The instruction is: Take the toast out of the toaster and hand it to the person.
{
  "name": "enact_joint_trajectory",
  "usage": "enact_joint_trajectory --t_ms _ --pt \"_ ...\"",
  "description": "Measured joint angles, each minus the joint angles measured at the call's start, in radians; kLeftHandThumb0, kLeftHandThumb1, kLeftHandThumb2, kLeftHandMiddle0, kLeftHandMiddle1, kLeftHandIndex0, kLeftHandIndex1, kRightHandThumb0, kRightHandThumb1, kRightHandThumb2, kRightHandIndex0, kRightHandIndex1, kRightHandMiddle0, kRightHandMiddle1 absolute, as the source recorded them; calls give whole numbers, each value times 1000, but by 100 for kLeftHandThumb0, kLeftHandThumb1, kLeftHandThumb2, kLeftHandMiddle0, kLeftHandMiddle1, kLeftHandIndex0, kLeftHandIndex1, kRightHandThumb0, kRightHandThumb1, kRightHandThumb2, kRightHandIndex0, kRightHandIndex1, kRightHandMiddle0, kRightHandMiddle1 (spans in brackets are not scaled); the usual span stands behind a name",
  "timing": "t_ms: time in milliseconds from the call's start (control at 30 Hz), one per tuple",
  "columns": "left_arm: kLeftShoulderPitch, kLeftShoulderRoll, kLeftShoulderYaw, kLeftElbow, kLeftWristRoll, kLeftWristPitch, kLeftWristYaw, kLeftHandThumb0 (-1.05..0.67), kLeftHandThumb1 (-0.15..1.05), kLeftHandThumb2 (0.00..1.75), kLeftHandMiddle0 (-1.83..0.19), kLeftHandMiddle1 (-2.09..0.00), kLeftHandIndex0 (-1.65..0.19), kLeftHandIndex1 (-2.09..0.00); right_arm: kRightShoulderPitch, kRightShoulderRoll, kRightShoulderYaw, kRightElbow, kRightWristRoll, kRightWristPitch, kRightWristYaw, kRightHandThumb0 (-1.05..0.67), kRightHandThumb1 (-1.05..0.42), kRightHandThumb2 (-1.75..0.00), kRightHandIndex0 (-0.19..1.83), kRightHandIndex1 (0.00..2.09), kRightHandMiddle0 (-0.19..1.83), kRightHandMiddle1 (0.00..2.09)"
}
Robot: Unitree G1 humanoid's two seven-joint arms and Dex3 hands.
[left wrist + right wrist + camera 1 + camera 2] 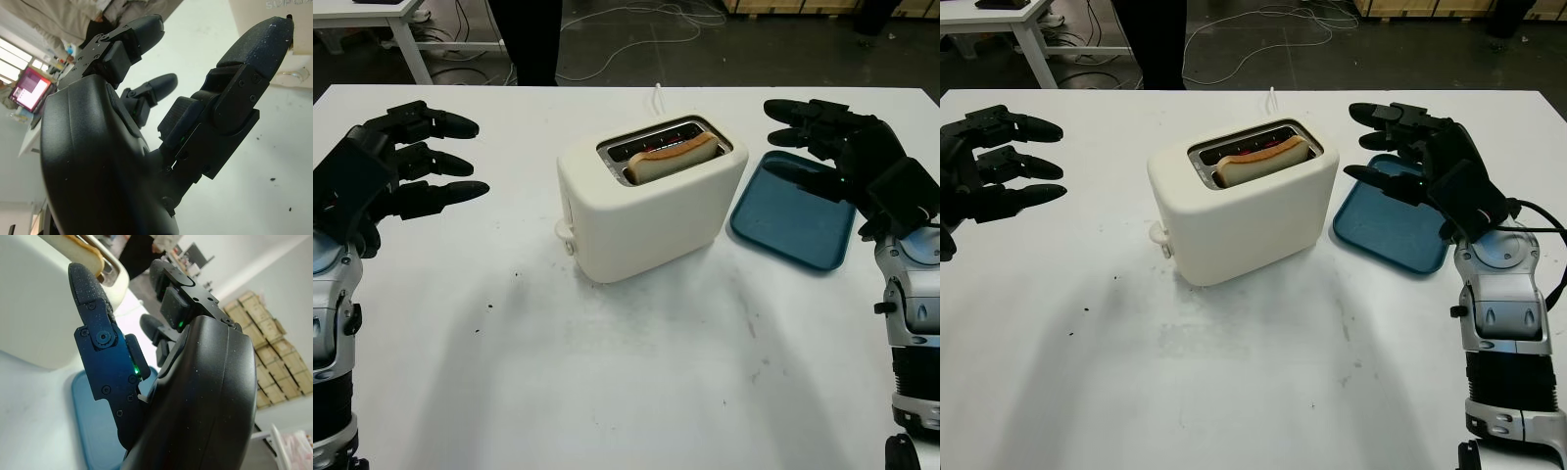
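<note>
A cream toaster (646, 201) stands in the middle of the white table. One slice of toast (670, 157) sticks up out of its front slot, tilted along it. My left hand (435, 157) is open, held above the table well to the left of the toaster. My right hand (803, 132) is open too, hovering over the blue tray to the right of the toaster, its fingertips (1363, 142) a short way from the toaster's end. The right wrist view has the toaster (44, 308) and toast (88, 252) close beyond the thumb.
A blue tray (793, 211) lies flat right of the toaster. A person in dark trousers (533, 39) stands past the table's far edge. A white desk (372, 24) and cables sit on the floor behind. Bare table stretches in front of the toaster.
</note>
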Motion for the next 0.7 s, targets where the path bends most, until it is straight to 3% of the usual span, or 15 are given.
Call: enact_joint_trajectory --t_ms 700 --pt "0 0 1 0 -1 0 -1 -99 59 0 -52 -101 -50 -84 6 9 -2 -16 4 8 -5 -58 -79 0 25 85 66 0"
